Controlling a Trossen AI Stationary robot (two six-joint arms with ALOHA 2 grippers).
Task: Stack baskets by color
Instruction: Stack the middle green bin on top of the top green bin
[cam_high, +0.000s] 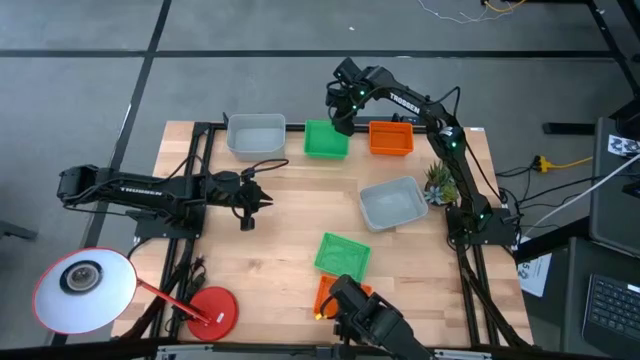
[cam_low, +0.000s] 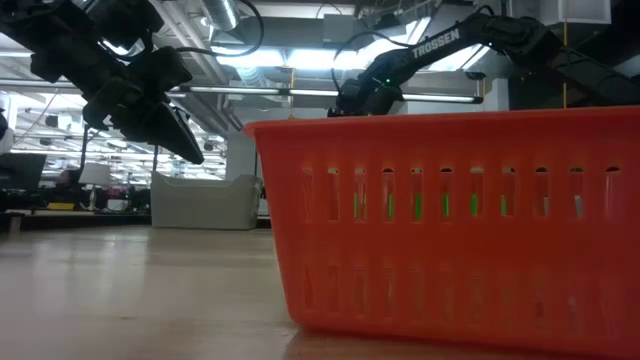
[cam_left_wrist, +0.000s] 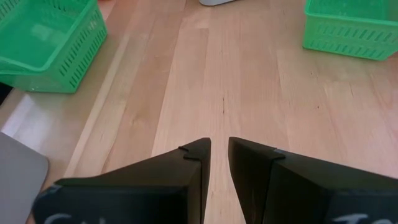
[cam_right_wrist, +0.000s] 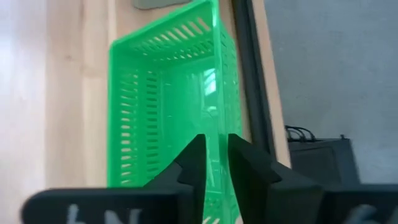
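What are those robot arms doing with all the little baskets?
They are sorting baskets by colour. The right pincer is at the far edge of the table, its fingers on either side of the wall of a green basket that sits between a grey basket and an orange basket. The left pincer hangs over bare wood, holding nothing. Another grey basket, a green one and an orange one lie unstacked nearer the front.

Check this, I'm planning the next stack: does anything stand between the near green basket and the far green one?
Nothing visible: bare wood lies between the near green basket and the far green basket. The grey basket sits off to one side. The right gripper is at the far basket's rim.
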